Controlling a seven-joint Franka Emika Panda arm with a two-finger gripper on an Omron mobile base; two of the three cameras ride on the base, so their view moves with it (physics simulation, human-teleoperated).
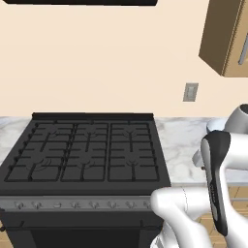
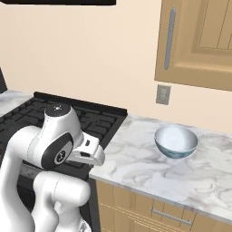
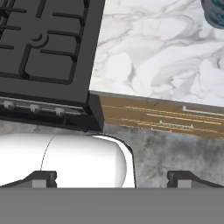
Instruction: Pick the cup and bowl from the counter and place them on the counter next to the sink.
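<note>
A pale blue-grey bowl [image 2: 176, 141] stands upright on the white marble counter [image 2: 136, 165], right of the stove; its dark edge peeks in at the top right corner of the hand view [image 3: 214, 13]. My gripper [image 3: 116, 179] hangs in front of the counter [image 3: 153, 52] and the cabinet fronts, well short of the bowl. Its fingertips [image 3: 43, 178] stand wide apart with nothing between them, so it is open. The yellow cup and the sink are out of view.
A black gas stove [image 1: 87, 150] with grates and a row of knobs takes up the left side. A wooden wall cabinet [image 2: 199, 41] hangs over the counter, with a wall outlet [image 2: 163, 94] below it. Wooden drawers [image 3: 166, 120] with metal handles sit under the marble.
</note>
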